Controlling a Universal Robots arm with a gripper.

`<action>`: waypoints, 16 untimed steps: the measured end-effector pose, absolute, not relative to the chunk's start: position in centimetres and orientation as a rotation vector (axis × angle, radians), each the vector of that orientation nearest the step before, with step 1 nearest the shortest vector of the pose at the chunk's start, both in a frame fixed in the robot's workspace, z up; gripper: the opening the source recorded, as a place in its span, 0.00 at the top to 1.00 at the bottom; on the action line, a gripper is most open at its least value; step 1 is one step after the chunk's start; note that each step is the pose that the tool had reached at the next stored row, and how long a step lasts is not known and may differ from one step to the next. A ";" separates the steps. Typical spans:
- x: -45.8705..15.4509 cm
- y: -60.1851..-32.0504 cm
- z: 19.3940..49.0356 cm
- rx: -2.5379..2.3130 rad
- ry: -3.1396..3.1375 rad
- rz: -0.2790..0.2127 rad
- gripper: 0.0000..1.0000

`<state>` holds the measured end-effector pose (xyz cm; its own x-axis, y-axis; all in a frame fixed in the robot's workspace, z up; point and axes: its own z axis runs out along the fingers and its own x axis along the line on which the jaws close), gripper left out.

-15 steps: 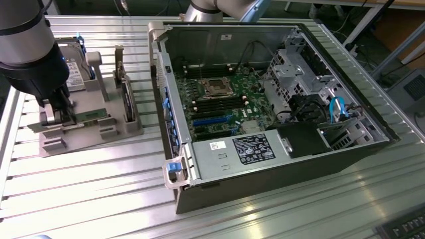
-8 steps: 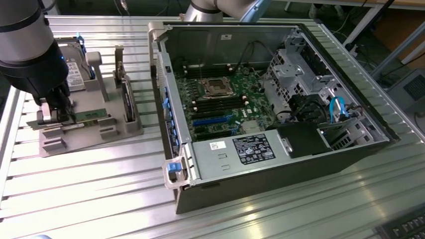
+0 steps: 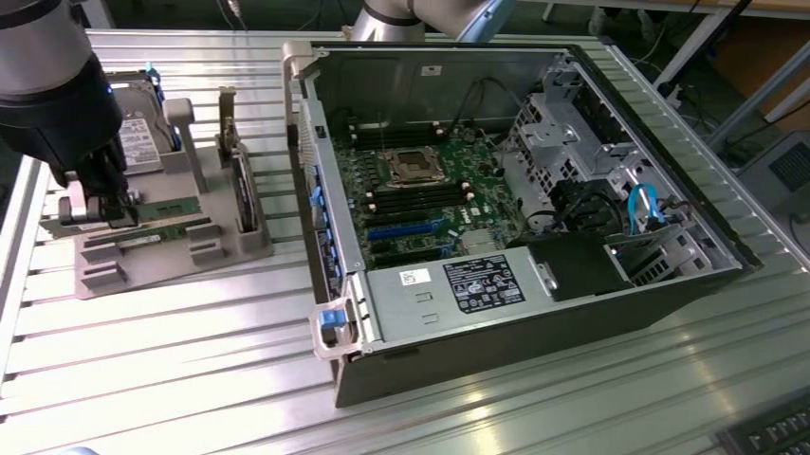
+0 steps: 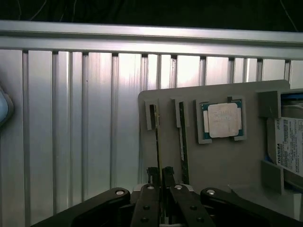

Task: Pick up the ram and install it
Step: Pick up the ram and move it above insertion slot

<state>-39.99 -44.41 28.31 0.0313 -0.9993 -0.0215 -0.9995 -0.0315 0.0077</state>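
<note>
The black two-fingered gripper (image 4: 159, 174) has its fingers drawn in narrow, and it looks pinched on the long, thin green circuit-board ram (image 4: 156, 137). That hangs on edge above the empty outermost slot of the grey plastic holder (image 4: 227, 165), along the holder's edge furthest from the square silver processor chip (image 4: 222, 120). I'd reckon the ram is light and stiff but brittle, best gripped mid-length across its flat faces and kept square.

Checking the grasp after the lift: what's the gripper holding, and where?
The ram: the gripper appears to pinch its upper long edge while it hangs above the holder.
</note>
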 end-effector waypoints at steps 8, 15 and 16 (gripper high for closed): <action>-40.0 -44.4 31.2 -2.249 2.180 0.033 0.86; -40.0 -44.4 34.1 -2.250 2.181 0.030 0.86; -40.0 -44.4 34.3 -2.251 2.181 0.030 0.86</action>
<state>-39.99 -44.39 34.33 0.0315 -0.9993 -0.0188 -0.9995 -0.0316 0.0077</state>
